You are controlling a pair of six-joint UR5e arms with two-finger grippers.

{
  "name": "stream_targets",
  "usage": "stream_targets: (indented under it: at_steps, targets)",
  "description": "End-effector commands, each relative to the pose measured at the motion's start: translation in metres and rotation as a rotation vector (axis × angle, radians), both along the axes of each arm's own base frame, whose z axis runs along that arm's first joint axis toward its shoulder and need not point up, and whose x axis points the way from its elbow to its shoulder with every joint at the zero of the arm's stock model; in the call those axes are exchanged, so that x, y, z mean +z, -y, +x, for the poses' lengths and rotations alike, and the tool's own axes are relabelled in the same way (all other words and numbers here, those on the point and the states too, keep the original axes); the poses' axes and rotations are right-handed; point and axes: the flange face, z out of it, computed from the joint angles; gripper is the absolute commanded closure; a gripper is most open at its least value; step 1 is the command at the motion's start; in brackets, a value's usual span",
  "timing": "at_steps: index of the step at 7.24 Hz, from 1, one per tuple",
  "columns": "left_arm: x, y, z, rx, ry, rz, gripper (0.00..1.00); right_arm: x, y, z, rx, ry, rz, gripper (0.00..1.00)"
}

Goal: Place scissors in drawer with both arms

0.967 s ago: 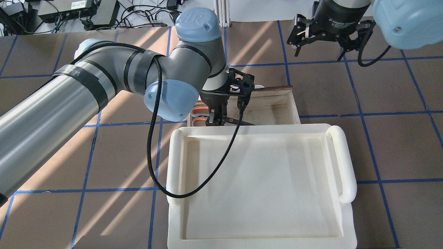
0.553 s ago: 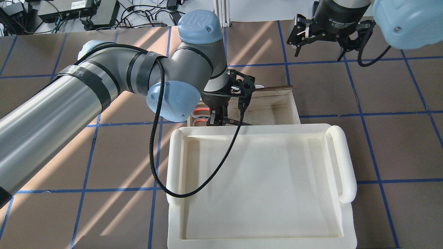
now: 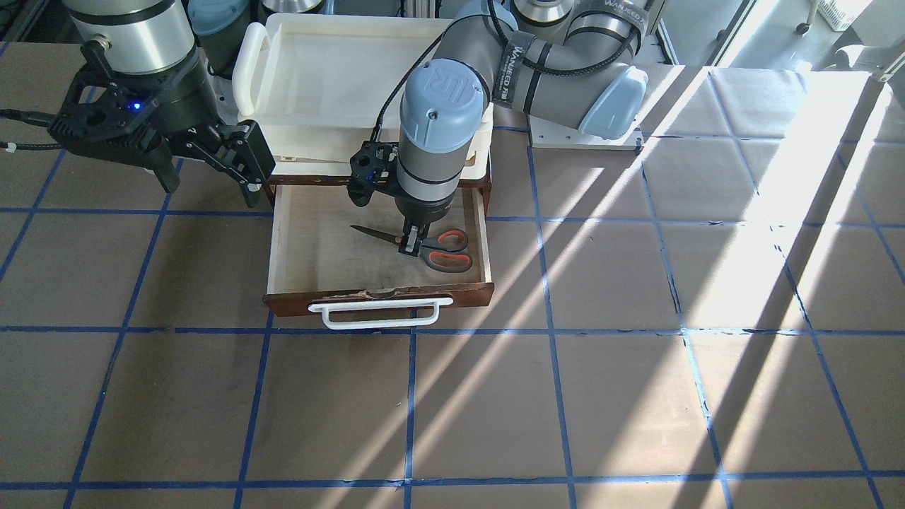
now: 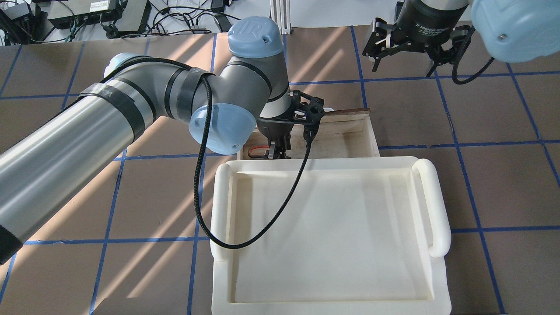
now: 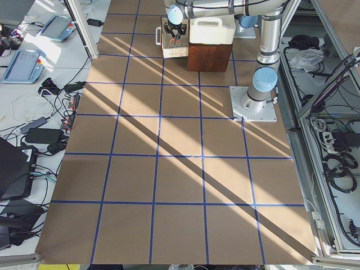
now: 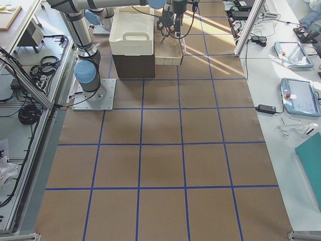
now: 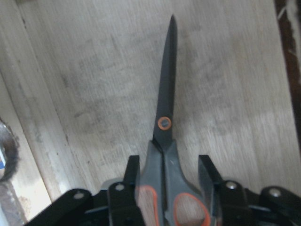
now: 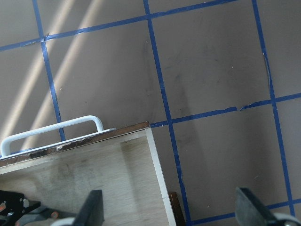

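The drawer (image 3: 382,291) stands pulled open under the cream tray, its white bar handle (image 3: 382,314) facing away from the robot. The scissors (image 3: 445,251) are inside it, lying on the pale wood floor, with the blades pointing toward the robot's right. My left gripper (image 3: 411,244) reaches down into the drawer and is opening around the scissors' grey neck just behind the pivot. The left wrist view shows the scissors (image 7: 167,94) between the fingers (image 7: 132,165). My right gripper (image 4: 404,68) is open and empty, raised beyond the drawer's right corner (image 8: 150,134).
The cream-white plastic tray (image 4: 332,227) sits on top of the dark cabinet and hides the rear of the drawer (image 4: 350,131) from above. The left arm's black cable (image 4: 262,218) loops over the tray. Brown floor with blue tape lines surrounds the cabinet.
The left arm has moved slightly right and lower into the drawer with the scissors. Their orange loops now show less from overhead. The right arm has not moved.
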Motion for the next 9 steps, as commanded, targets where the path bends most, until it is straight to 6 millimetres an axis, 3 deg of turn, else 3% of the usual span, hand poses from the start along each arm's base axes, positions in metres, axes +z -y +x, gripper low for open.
stream_targets:
  at_steps: [1,2,4,5,6,8,9]
  targets:
    - [0.010,-0.001,-0.001,0.055,-0.009,-0.007,0.00,0.000,0.000,0.000,0.000,0.000,0.000,0.00]
    - [0.030,-0.004,0.000,0.152,-0.011,-0.024,0.00,0.000,0.000,0.000,-0.002,0.000,0.000,0.00]
    - [0.080,0.011,0.009,0.302,-0.049,-0.088,0.00,0.000,0.000,0.000,-0.002,0.000,0.000,0.00]
    - [0.102,0.020,0.022,0.488,-0.055,-0.106,0.00,-0.001,0.000,0.000,-0.002,0.000,0.001,0.00]
    - [0.120,0.031,0.047,0.656,-0.065,-0.116,0.00,0.000,0.000,0.000,-0.002,0.000,0.000,0.00]
    - [0.143,0.054,0.117,0.980,-0.074,-0.131,0.00,-0.001,0.000,0.000,-0.002,0.000,0.001,0.00]
    - [0.153,0.056,0.138,1.161,-0.051,-0.147,0.00,-0.001,0.000,0.000,-0.002,0.000,0.001,0.00]
